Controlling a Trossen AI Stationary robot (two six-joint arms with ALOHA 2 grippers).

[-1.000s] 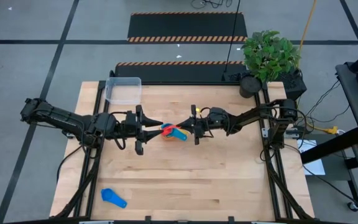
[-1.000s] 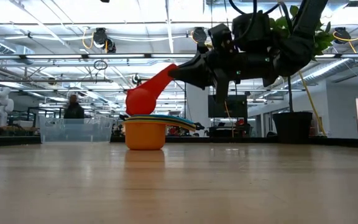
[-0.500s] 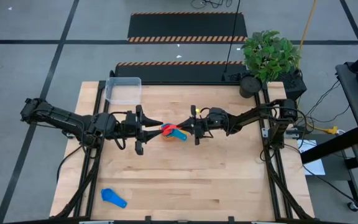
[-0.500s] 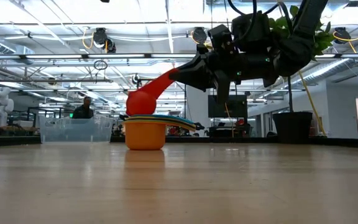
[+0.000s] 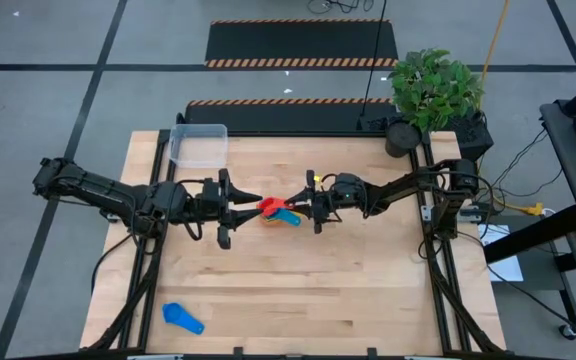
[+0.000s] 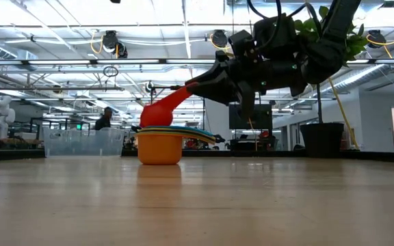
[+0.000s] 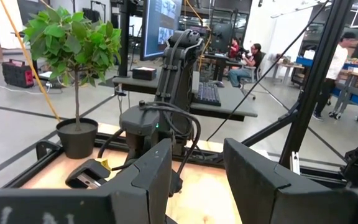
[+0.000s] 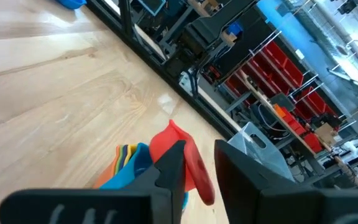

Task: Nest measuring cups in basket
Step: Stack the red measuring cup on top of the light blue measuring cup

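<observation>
The glossy red cup (image 6: 157, 111) was tilted on the rounded orange-bottomed stack (image 6: 160, 147), well in front of the clear basket (image 5: 199, 144). Its handle was seen between the right gripper's (image 6: 195, 83) slightly parted fingers. The left gripper (image 5: 251, 200), spread, was held high above the table.

1. Orange plastic measuring cup (image 6: 159, 148) sits on the pale wooden table (image 6: 197, 205), coloured handles fanned on its rim.
2. Red plastic scoop cup (image 6: 164, 109) tilts on top, handle at the dark right gripper (image 6: 198, 83).
3. Clear plastic rectangular tub (image 6: 83, 143) stands well apart.
</observation>
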